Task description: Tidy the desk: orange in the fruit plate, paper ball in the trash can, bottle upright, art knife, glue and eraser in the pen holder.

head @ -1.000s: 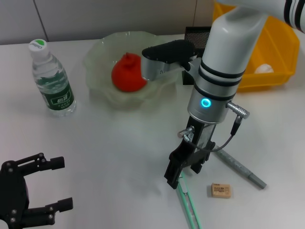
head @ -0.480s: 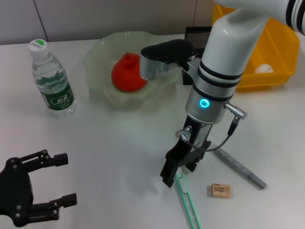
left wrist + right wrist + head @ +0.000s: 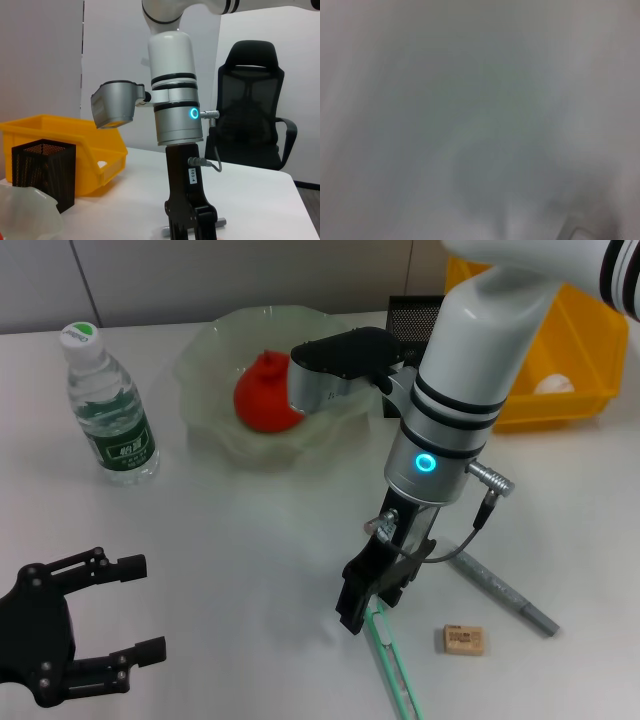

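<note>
Your right gripper (image 3: 362,602) is down at the white desk (image 3: 250,540), its black fingers straddling the far end of a slim green art knife (image 3: 393,660) that lies flat and runs toward you; you cannot tell from these views whether the fingers have pinched it or only bracket it. Just beside the knife on its right lies the eraser (image 3: 464,640), flat and untouched, and beyond that a grey pen-like stick (image 3: 505,592) lies slanted on the desk. Your left gripper (image 3: 95,625) hangs low at the near left corner, fingers spread wide and holding nothing. The orange (image 3: 266,392) sits inside the fruit plate (image 3: 215,350). The bottle (image 3: 105,408) stands upright to the plate's left. Behind the right arm you see the pen holder (image 3: 42,167) standing beside the trash can (image 3: 585,340), with the paper ball (image 3: 553,384) lying inside the can.
</note>
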You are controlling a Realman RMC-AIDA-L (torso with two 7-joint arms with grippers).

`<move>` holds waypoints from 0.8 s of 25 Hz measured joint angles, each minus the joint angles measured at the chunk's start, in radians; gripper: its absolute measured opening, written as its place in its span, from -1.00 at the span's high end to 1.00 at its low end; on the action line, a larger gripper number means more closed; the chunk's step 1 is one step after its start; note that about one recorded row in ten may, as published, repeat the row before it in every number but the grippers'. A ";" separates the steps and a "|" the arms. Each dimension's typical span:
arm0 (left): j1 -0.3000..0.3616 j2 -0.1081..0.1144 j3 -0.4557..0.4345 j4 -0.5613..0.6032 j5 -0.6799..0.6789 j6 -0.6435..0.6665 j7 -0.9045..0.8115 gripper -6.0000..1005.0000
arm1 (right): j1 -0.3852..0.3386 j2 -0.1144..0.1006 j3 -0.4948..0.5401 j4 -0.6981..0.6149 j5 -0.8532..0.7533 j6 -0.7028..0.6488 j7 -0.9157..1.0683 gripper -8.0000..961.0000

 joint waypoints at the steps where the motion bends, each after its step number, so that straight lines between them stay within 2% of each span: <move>1: 0.000 0.000 0.000 0.000 0.000 0.000 0.000 -0.62 | -0.002 0.000 0.000 -0.001 0.000 0.001 0.000 -0.26; 7: -0.004 -0.002 0.003 0.000 0.000 -0.005 -0.001 -0.62 | -0.009 0.000 -0.003 -0.002 0.011 0.008 -0.006 -0.25; 10: -0.006 -0.002 0.003 0.000 0.000 -0.010 -0.001 -0.62 | -0.013 0.000 -0.004 -0.003 0.013 0.013 -0.007 -0.05; 20: -0.022 -0.003 0.005 -0.023 0.000 -0.015 0.000 -0.62 | -0.013 0.000 -0.007 -0.002 0.014 0.037 -0.007 -0.04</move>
